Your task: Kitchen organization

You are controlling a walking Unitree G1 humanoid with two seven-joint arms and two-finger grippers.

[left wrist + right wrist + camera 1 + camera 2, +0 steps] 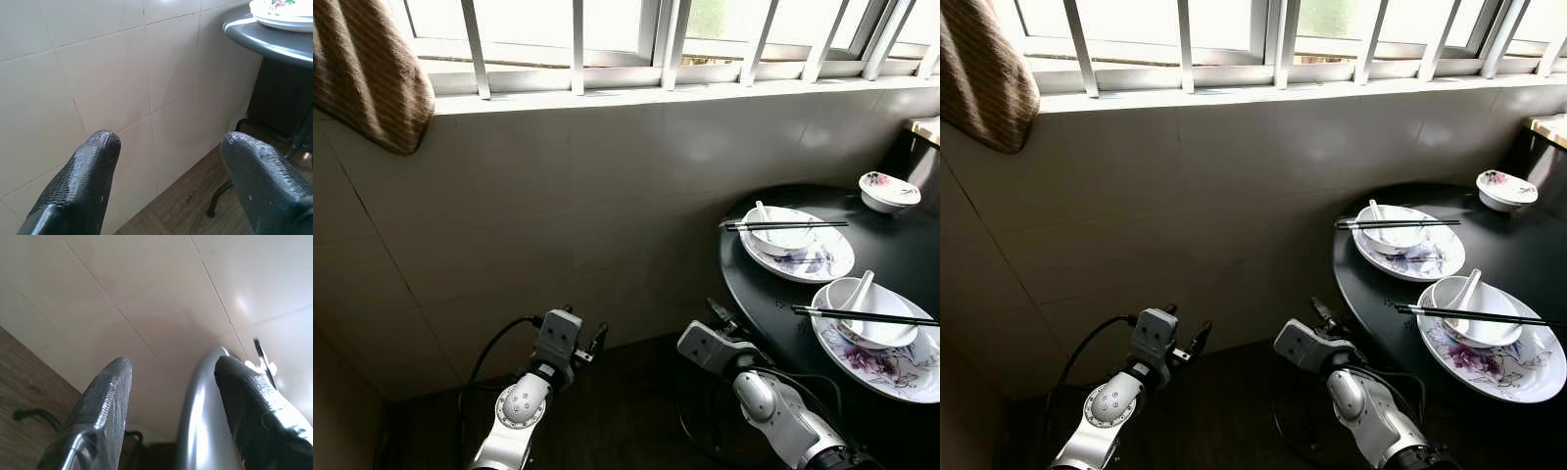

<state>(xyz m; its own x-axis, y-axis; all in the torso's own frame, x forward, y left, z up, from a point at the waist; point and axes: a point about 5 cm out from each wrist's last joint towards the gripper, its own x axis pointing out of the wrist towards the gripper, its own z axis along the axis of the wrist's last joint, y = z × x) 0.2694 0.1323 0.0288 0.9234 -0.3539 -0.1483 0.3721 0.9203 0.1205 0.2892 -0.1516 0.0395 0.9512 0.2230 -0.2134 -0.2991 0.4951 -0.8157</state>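
A round black table (771, 294) stands at the right against the tiled wall. On it lie two flowered plates, a near one (901, 377) and a far one (824, 264). Each carries a white bowl (873, 331) with a spoon (859, 291) in it and black chopsticks (862, 315) laid across. A small flowered bowl (888, 191) sits at the table's back. My left gripper (166, 142) hangs low and open, facing the wall. My right gripper (173, 364) is open at the table's edge (195, 431), holding nothing.
A barred window (656, 39) runs above the tiled wall (558, 196). A brown cloth (367, 73) hangs at the top left. The floor is dark wood (181, 205), with the table's metal legs (220, 200) on it. A counter corner (925, 127) shows at far right.
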